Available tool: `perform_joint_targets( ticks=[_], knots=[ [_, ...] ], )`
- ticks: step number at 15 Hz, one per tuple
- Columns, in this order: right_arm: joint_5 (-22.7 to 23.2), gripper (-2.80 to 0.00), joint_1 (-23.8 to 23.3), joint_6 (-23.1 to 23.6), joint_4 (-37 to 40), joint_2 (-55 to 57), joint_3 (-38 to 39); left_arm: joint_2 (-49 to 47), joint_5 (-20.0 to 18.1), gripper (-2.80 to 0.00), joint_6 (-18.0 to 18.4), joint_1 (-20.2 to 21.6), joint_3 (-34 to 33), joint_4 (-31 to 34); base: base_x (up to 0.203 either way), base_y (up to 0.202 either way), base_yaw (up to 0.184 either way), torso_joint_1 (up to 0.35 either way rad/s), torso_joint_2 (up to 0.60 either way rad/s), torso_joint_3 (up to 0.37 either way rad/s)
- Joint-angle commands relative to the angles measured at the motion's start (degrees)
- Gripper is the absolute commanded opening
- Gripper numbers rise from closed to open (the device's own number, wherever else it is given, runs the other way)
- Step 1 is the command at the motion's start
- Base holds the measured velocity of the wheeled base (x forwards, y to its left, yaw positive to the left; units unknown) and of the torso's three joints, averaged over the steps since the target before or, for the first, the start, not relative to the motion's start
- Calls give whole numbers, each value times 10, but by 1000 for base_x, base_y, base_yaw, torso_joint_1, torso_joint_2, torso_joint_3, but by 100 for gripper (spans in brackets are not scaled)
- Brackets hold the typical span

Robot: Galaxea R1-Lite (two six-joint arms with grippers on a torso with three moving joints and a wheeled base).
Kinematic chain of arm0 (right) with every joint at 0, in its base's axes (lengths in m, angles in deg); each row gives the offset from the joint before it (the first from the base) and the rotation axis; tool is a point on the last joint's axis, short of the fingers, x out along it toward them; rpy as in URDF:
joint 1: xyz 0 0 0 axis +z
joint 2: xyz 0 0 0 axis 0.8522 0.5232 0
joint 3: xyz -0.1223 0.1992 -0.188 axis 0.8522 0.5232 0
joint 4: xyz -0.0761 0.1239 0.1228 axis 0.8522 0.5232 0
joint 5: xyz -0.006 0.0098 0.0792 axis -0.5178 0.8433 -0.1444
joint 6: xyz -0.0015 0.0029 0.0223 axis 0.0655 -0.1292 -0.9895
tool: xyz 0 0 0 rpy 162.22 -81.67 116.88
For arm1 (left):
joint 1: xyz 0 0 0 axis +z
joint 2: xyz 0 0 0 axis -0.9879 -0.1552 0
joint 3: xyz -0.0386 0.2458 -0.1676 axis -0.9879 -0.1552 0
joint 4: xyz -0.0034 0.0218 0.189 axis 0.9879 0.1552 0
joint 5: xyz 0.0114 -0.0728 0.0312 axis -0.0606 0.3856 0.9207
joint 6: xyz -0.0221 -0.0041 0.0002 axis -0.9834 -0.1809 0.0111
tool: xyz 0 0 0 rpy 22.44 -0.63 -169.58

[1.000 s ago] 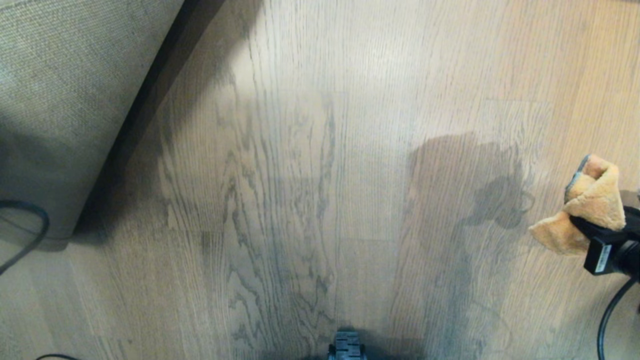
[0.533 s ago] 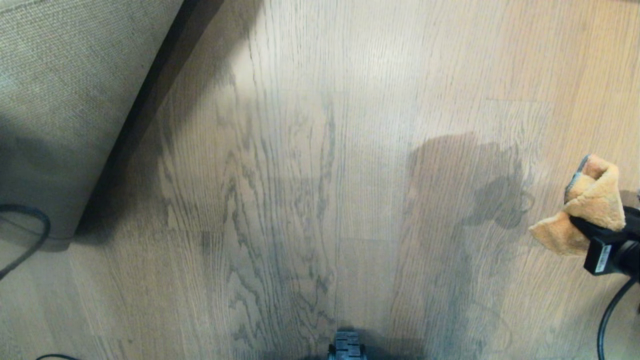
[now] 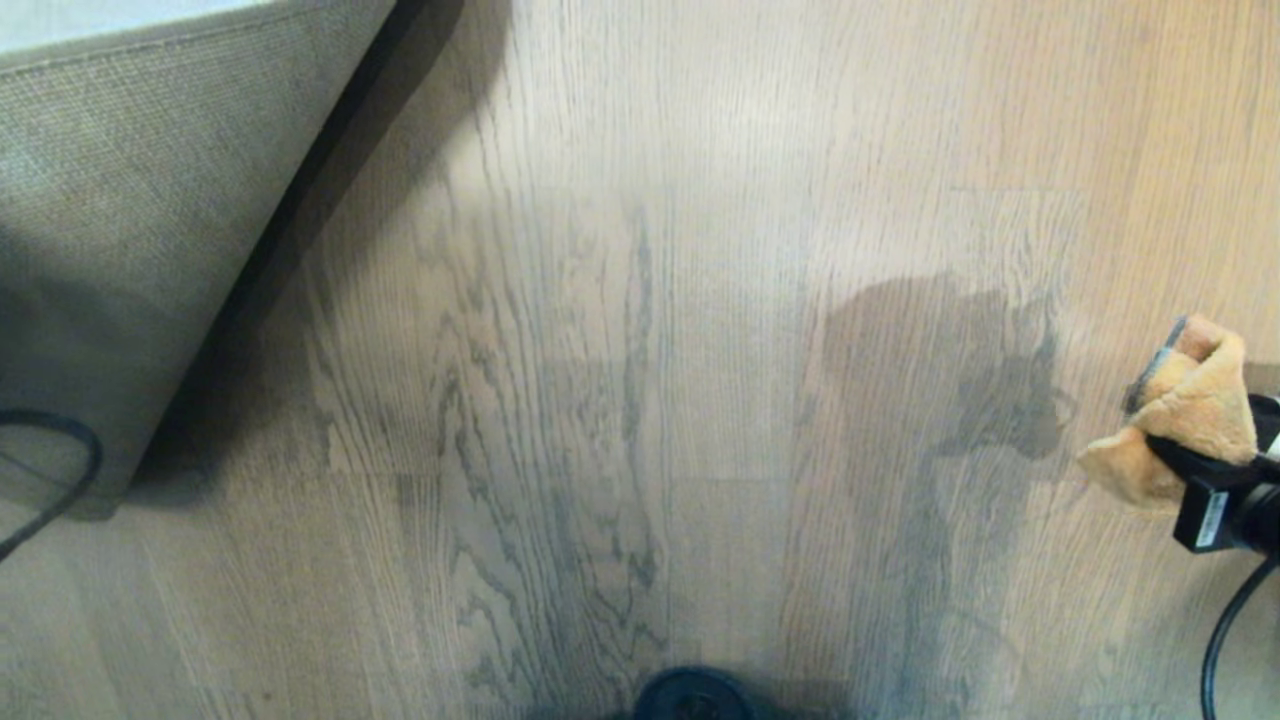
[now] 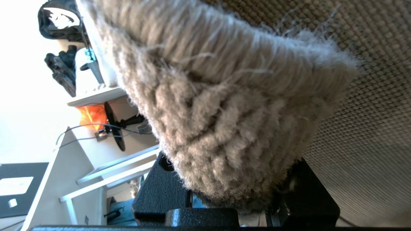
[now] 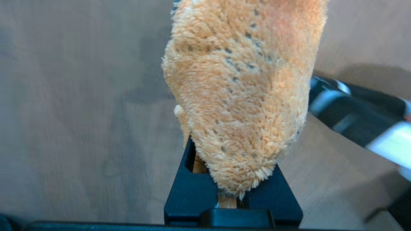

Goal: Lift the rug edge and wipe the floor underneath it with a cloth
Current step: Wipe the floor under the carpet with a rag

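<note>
The rug edge [image 4: 224,128] is lifted off the floor [image 3: 640,350], and my left gripper [image 4: 234,192] is shut on its fluffy grey pile, with the woven beige backing [image 4: 369,128] beside it. In the head view the raised rug [image 3: 120,230] shows its backing at the upper left; the left gripper itself is outside that view. My right gripper [image 3: 1190,470] hovers at the right border, shut on the orange-tan cloth [image 3: 1190,400]. The cloth [image 5: 244,89] stands bunched up out of that gripper [image 5: 232,192], above the planks.
A black cable [image 3: 60,470] loops by the rug's lower left. A round black part of the robot [image 3: 692,700] sits at the bottom middle. A black and white bar [image 5: 359,115] lies close to the cloth in the right wrist view. Shelves [image 4: 96,179] stand behind the rug.
The whole head picture has shifted a little, so the camera has moved; the rug's top border now shows. Both grippers keep their holds.
</note>
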Motion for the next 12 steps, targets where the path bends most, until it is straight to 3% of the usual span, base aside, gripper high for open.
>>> perform_joint_targets(
  ticks=[1, 12],
  knots=[
    [1, -280, 0, 1, -4, 1, -1, -1, 1, -280, 2, 0, 0, -28, 1, 143, -13, 2, 7, 2],
    [1, -280, 0, 1, -4, 0, 1, 0, 1, -280, 2, 1, -1, -28, 0, 192, -3, 3, 4, 2]
  ],
)
